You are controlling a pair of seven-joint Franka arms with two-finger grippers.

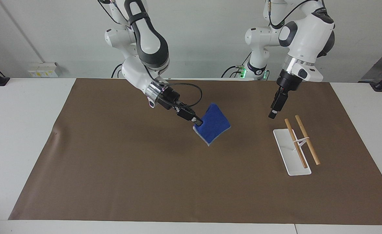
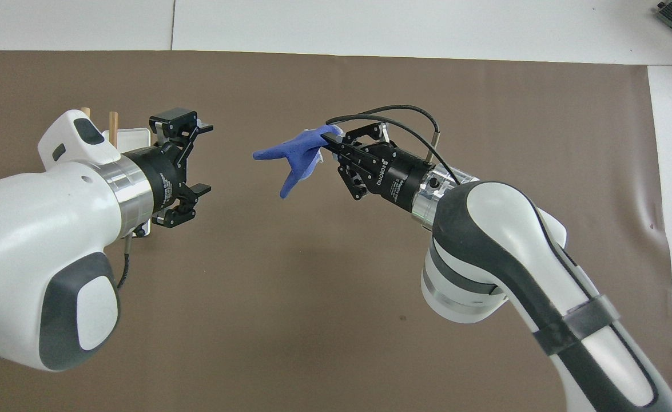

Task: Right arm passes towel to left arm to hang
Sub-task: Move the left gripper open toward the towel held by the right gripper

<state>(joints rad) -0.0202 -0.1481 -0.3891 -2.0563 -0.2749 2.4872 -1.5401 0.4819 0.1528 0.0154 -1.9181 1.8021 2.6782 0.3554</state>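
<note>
The right tool point(image 1: 197, 123) gripped the small bright blue cloth towel point(image 1: 214, 128) mid-air above the brown-covered surface point(image 1: 145, 169); the left tool point(image 2: 198, 163), spread wide, faced it. The hand-over awaited closing that gap.

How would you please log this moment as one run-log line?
right pincer: shut on small bright blue cloth towel, midair | left pincer: open, apart from it
</note>
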